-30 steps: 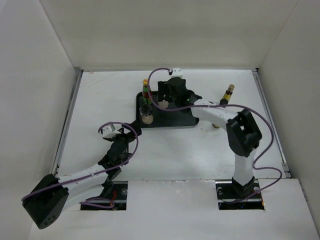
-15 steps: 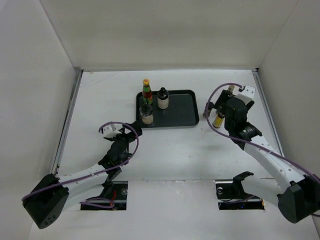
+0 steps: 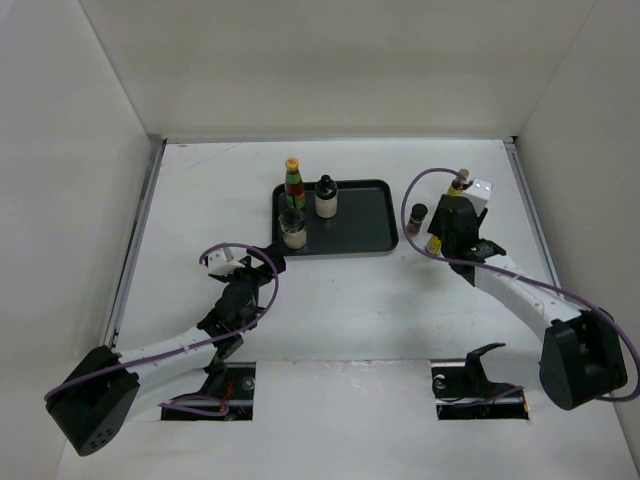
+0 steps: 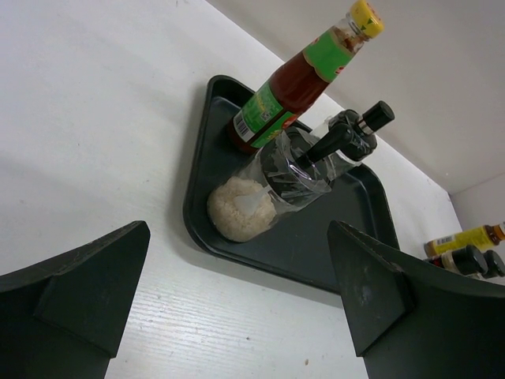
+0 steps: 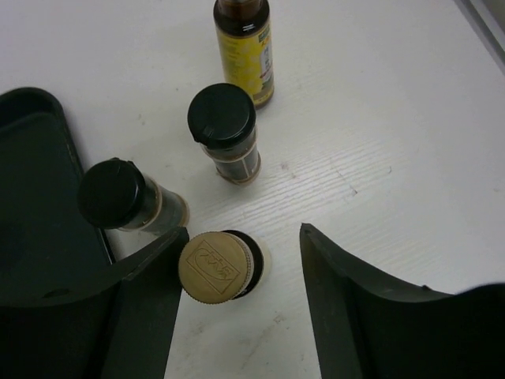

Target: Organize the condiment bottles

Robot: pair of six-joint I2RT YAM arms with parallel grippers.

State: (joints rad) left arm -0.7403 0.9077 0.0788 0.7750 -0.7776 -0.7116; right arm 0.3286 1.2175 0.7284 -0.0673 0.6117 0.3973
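On the black tray stand three condiment bottles: a red-green one with a yellow cap, a white one with a black cap and a short clear jar. To the tray's right, my right gripper hangs over more bottles. In the right wrist view my right gripper is open around a gold-capped bottle; the left finger touches the cap and the right finger stands apart. Two black-capped bottles and a yellow-labelled one stand beyond. My left gripper is open and holds nothing, just short of the tray.
The tray's corner lies close to the left of the right gripper. White walls enclose the table on three sides. A metal rail runs along the right edge. Purple cables loop over both arms.
My right arm swung from over the tray to the bottles at the right and moved in around the gold-capped one, its jaws narrowing. The left arm stayed still.
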